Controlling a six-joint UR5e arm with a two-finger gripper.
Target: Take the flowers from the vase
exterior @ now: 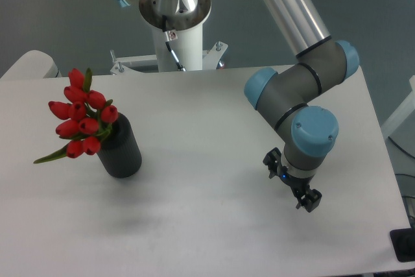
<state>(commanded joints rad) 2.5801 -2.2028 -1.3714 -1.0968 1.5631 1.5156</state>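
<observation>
The flowers (81,120), a tight bunch of red tulip buds with green leaves, stand in the black cylindrical vase (121,148) on the left of the white table and lean to the left. My gripper (292,181) hangs low over the table at the right, far from the vase. It points down and away under the blue wrist joint (314,132), so only black parts of it show. Its fingers are spread open, and nothing shows in it.
The arm's white base column (176,37) stands at the table's back edge. The grey arm links (295,85) reach over the right half of the table (214,128). The table's front edge runs well below the gripper.
</observation>
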